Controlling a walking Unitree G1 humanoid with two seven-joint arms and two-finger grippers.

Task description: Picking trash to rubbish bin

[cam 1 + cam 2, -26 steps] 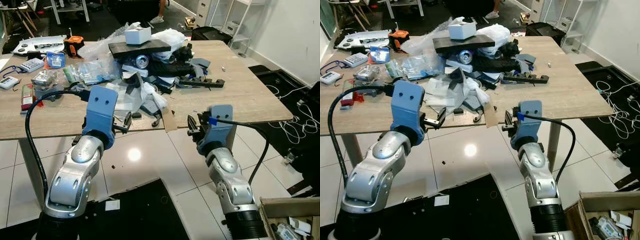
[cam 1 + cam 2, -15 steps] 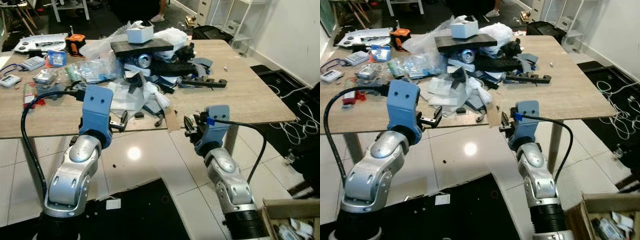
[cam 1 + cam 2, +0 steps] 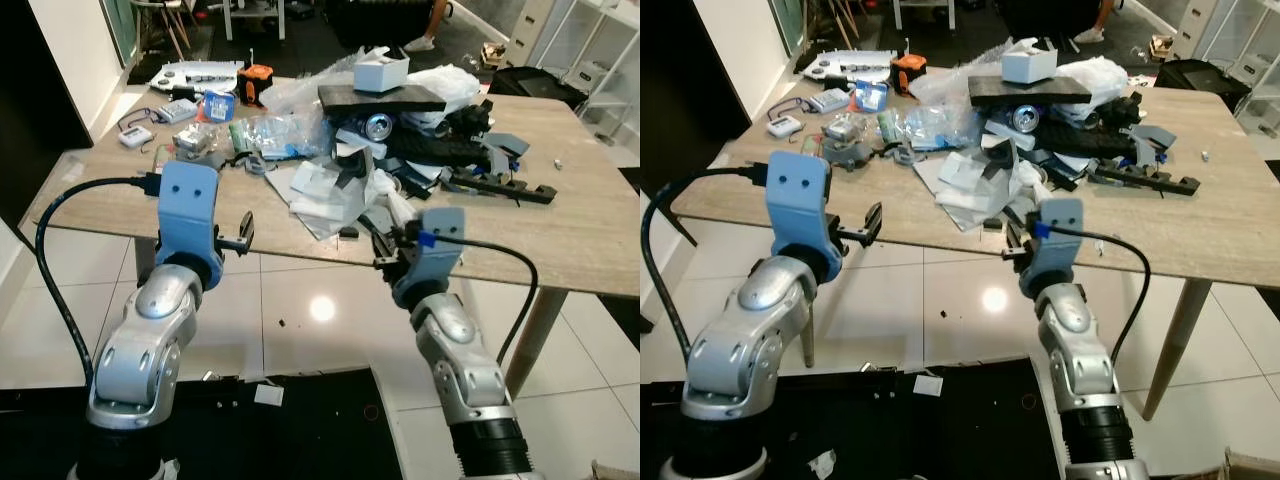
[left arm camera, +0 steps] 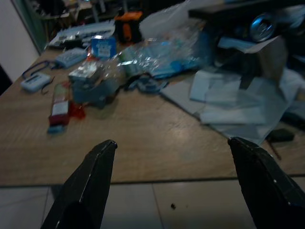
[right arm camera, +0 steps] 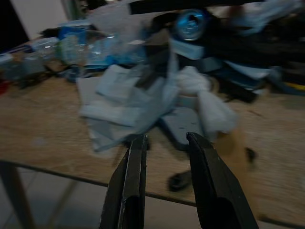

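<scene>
The head camera is swinging toward the robot's left compared with the earlier views: more of the surface's [image 3: 100,205] left end and a dark doorway are coming into sight, while the cardboard box on the floor at the right is dropping out. The things on top are not shifting; the robot is turning.

The left pincer [image 3: 243,232] is hovering just short of the near edge with its fingers [image 4: 90,181] spread wide, holding nothing. The right pincer [image 3: 388,243] is hanging at the near edge below the trash heap [image 3: 400,130], its fingers [image 5: 131,186] a narrow gap apart and empty.

The trash is lying in the middle and far part of the surface: crumpled white paper and plastic wrappers [image 3: 330,185], a drink can [image 3: 378,125] under a dark slab [image 3: 380,97] carrying a small white box [image 3: 383,70], and black plastic strips [image 3: 505,185]. The papers nearest the right pincer are probably light, soft and easily crushed, so pinching a raised fold should be enough; flat sheets may slide on the wood. The can looks light but smooth and is wedged under the slab, so pulling it could topple the stack.

Toward the left end are gadgets: a calculator [image 3: 180,110], a blue box [image 3: 217,105] and an orange tool [image 3: 256,80], which are likely not trash. The bare strip along the near edge is giving both arms open room to approach.
</scene>
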